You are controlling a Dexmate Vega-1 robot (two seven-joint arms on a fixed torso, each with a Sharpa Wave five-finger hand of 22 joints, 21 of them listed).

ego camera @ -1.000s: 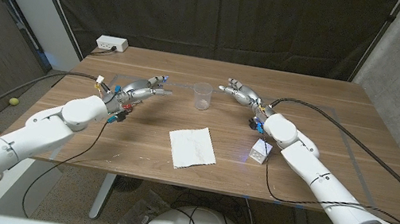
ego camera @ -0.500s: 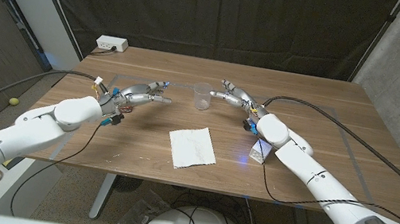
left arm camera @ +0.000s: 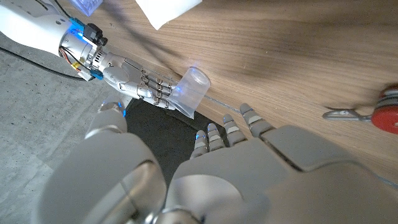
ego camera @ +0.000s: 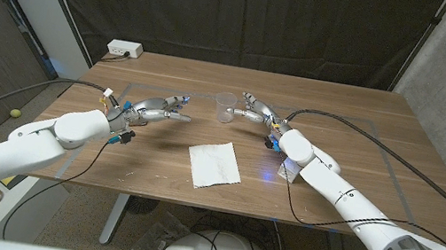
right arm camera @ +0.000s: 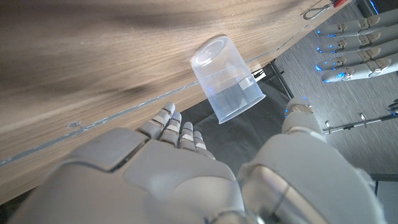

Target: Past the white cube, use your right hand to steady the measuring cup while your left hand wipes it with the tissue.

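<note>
On the wooden tabletop (ego camera: 342,108) a clear plastic measuring cup (ego camera: 225,106) stands upright toward the far middle. The right robot hand (ego camera: 254,110) sits just beside the cup on its right, its fingers (ego camera: 243,112) spread apart and reaching toward the cup's wall. From the left wrist view those fingers (left arm camera: 152,90) appear to lie against the side of the cup (left arm camera: 189,92), but whether they actually press it cannot be told. The right wrist view shows the cup (right arm camera: 227,78) just ahead of the right hand's own fingertips (right arm camera: 174,123), with nothing clasped in the palm. The left robot hand (ego camera: 157,107) hovers well to the left of the cup, its fingers apart and pointing toward it, holding nothing. The tissue (ego camera: 214,163), a flat white sheet, lies on the tabletop nearer the robot than the cup, between the two arms and touched by neither hand. A small white cube (ego camera: 292,169) rests on the tabletop beside the right forearm (ego camera: 323,175), partly hidden by it. A white power strip (ego camera: 124,49) sits at the far left corner of the tabletop. In the left wrist view a small red and metal object (left arm camera: 373,116) lies on the wood near the left hand; what it is cannot be made out.
</note>
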